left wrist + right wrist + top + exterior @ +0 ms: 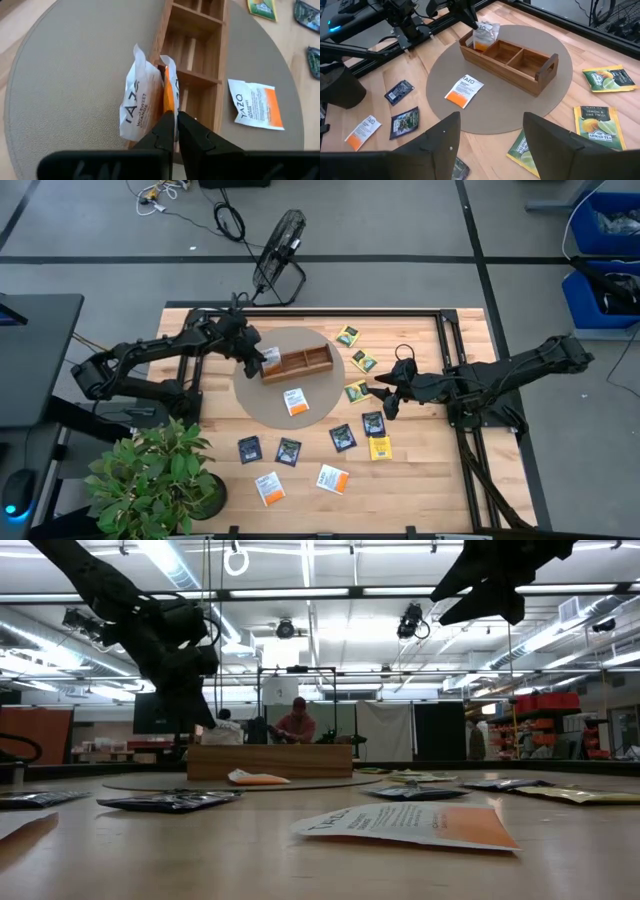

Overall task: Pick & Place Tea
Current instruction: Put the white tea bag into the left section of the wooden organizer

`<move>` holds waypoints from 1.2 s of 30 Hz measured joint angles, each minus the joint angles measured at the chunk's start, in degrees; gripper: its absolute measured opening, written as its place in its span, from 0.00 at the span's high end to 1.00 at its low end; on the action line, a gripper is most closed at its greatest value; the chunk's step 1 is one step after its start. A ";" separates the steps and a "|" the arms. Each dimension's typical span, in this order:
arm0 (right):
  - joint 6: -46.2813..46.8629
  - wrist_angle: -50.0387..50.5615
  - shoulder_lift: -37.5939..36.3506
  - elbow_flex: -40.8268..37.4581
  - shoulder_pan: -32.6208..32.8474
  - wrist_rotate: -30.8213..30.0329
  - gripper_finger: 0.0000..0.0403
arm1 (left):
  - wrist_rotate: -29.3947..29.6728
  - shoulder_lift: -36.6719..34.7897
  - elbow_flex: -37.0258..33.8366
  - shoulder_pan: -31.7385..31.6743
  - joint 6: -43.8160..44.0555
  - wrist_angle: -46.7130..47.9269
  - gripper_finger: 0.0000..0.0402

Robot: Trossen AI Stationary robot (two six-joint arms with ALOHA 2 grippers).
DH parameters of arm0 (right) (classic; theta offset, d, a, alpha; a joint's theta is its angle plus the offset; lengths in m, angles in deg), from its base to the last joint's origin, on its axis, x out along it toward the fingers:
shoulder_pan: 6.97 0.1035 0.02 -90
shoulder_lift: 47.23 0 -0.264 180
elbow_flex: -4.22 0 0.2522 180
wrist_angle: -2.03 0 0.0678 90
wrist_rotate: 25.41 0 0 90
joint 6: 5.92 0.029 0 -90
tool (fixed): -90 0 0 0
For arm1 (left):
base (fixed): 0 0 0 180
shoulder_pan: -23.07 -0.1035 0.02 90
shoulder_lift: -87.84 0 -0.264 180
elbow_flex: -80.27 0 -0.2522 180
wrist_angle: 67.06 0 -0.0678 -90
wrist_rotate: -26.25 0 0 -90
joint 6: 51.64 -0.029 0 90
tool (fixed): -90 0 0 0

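A long wooden tray (298,362) with three compartments lies on a round grey mat (290,405). My left gripper (176,122) is over the tray's left end compartment, shut on a white-and-orange tea packet (169,85) seen edge-on. A second such packet (136,100) leans in that same compartment. Another lies flat on the mat (295,401). Several dark, green and orange packets are scattered over the table, such as (342,437). My right gripper (492,145) hovers open to the right of the mat, above the table, with nothing between its fingers. My left gripper pinches the thin edge of the white-and-orange packet (170,104) between its two fingertips. The fingers come slanting down from the table's left side. The packet stands on edge in the tray's end compartment, next to the leaning packet.
A potted plant (150,475) stands at the table's near left corner. A fan (278,270) stands beyond the far edge. Green packets (607,79) lie right of the mat, near my right gripper. The tray's middle and right compartments (525,57) hold nothing. People sit in the room behind the table.
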 joint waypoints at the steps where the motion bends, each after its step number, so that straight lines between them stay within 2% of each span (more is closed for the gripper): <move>1: -0.01 0.11 0.00 0.00 0.00 0.00 0.44 | 0.07 0.00 0.00 0.00 0.02 0.02 0.91; 7: -0.03 0.28 0.00 0.00 -0.02 0.00 0.44 | 0.31 0.00 0.01 0.00 0.40 0.13 0.79; 12: -0.03 0.26 0.00 0.00 -0.02 0.09 0.44 | 5.51 -0.34 0.01 0.00 1.51 0.49 0.70; 19: -0.05 1.04 0.00 0.00 -0.02 0.12 0.44 | 6.35 -6.30 0.93 0.07 3.07 -0.46 0.67; 22: -0.18 1.93 0.02 0.00 -0.02 0.07 0.44 | 4.68 -9.65 2.07 0.52 5.58 -0.78 0.67; 31: -0.18 6.41 0.02 0.00 -0.02 2.04 0.44 | 1.77 -13.28 2.68 10.00 18.21 -8.95 0.67; 36: 1.50 9.90 0.02 0.00 0.00 5.20 0.44 | 3.00 -13.27 2.69 16.47 23.91 -16.87 0.67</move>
